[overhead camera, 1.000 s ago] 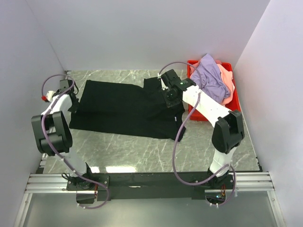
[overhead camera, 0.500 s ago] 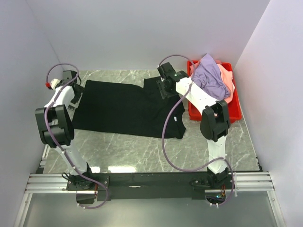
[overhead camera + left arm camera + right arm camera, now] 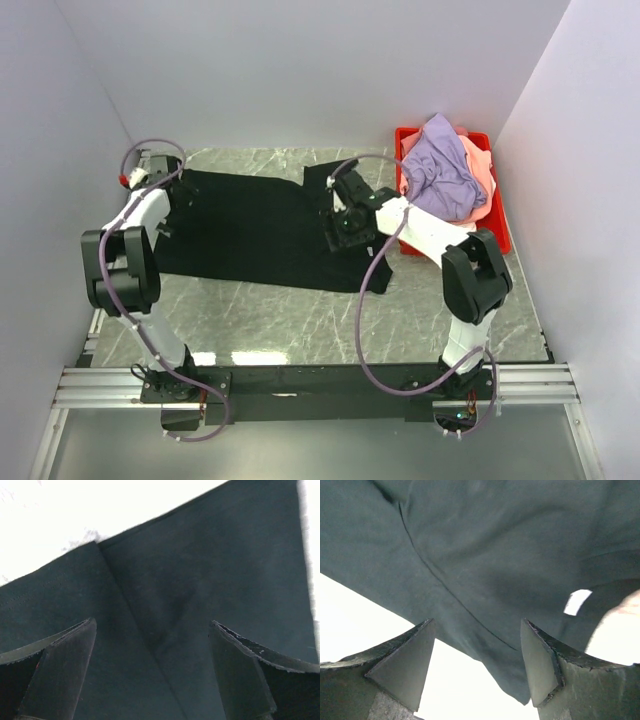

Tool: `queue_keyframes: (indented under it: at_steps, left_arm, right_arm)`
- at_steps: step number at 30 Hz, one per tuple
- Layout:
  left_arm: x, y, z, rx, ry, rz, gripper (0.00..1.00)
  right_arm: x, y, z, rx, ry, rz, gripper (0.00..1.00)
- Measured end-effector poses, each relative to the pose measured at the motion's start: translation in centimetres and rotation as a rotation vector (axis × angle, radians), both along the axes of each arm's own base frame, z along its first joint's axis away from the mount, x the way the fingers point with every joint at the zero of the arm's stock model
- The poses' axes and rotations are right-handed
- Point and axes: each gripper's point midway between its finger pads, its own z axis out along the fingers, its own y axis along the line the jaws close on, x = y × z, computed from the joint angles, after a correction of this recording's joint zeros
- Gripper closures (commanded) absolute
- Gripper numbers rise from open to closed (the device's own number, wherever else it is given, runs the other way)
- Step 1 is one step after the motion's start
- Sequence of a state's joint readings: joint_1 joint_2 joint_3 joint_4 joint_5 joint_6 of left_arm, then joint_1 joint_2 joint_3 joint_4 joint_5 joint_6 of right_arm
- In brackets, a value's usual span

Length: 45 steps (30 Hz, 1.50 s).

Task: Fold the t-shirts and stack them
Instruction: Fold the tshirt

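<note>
A large black t-shirt (image 3: 255, 225) lies spread across the marble table. My left gripper (image 3: 165, 205) hovers over its left edge. In the left wrist view that gripper (image 3: 152, 625) is open, with only flat black cloth and a seam between the fingers. My right gripper (image 3: 340, 228) is over the shirt's right part. In the right wrist view it (image 3: 476, 622) stands open above a cloth edge, holding nothing. A small white label (image 3: 577, 601) shows on the cloth there. A lavender t-shirt (image 3: 440, 165) and a salmon-pink t-shirt (image 3: 484, 178) lie heaped in the bin.
A red plastic bin (image 3: 500, 238) stands at the back right, beside the right arm. White walls close in the table on the left, back and right. Bare marble (image 3: 300, 325) runs between the shirt and the arm bases.
Both grippers have opened and let go of the black shirt. The left gripper moved back and a little to the right. The right gripper went back, then came nearer and left.
</note>
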State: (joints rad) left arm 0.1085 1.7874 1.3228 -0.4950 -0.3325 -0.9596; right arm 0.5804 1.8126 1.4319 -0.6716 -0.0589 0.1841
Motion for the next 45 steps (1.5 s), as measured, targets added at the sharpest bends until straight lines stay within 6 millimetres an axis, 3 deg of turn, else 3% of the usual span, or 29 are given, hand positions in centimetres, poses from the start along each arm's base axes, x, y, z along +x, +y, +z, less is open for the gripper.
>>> queue_keyframes:
  at_steps: [8, 10, 14, 17, 29, 36, 45]
  left_arm:
    - [-3.0, -0.5, -6.7, -0.02, 0.17, -0.03, 0.01]
    - [-3.1, -0.5, -6.7, -0.015, 0.162, -0.028, 0.01]
    - [-4.2, -0.2, -6.7, 0.0, 0.139, -0.021, 0.01]
    - [-6.2, 0.1, -6.9, 0.008, 0.147, -0.003, 0.01]
    - [-17.1, 1.0, -7.6, 0.034, 0.257, 0.146, 0.01]
    - [-18.6, 2.0, -6.9, 0.052, 0.296, 0.19, 0.01]
    - [-15.4, 2.7, -3.6, 0.064, 0.203, 0.2, 0.01]
  right_arm:
    - [-4.2, -0.3, -6.1, 0.026, 0.155, -0.004, 0.24]
    - [-5.6, -0.7, -7.4, 0.028, 0.195, 0.004, 0.24]
    - [-6.8, -0.5, -7.1, 0.103, 0.172, 0.024, 0.24]
    - [-7.7, -0.5, -7.0, 0.151, 0.161, 0.036, 0.24]
    - [-12.3, -1.9, -6.7, 0.192, 0.223, 0.079, 0.23]
    - [-12.2, -3.4, -6.4, 0.111, 0.218, 0.03, 0.22]
    - [-7.6, -4.5, -3.1, 0.009, 0.065, -0.08, 0.21]
